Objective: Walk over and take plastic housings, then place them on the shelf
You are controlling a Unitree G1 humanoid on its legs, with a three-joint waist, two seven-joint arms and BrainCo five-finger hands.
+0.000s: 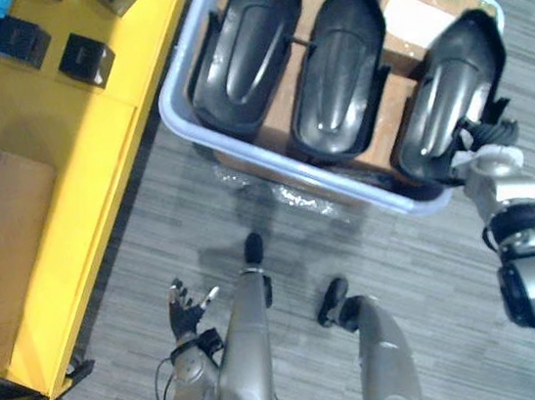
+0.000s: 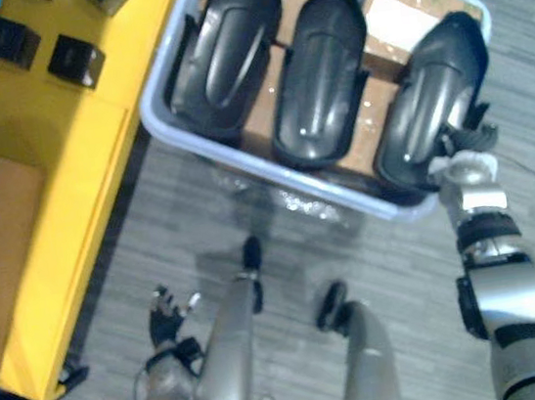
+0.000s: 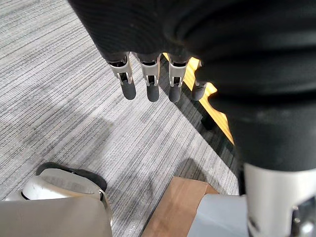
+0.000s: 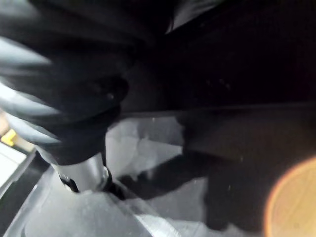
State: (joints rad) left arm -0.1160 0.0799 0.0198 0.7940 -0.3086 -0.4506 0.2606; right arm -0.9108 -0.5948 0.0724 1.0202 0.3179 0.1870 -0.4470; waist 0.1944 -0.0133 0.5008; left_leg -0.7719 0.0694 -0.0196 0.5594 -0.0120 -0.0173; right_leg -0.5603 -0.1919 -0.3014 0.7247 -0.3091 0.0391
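Ahead, three black housings are seen lying side by side on cardboard inside a pale bin, which is set on a brown cardboard box. The left housing and the middle housing are untouched. The right hand is placed at the near end of the right housing, by the bin's near right corner. Its fingers are hidden against the dark plastic, so it cannot be told whether they are closed on it. The left hand is held low at the near left, over the carpet and well apart from the bin, with its fingers straight, slightly spread and holding nothing. To the left of the bin a yellow surface is seen, with small black boxes on its far part and a brown box at its near left.
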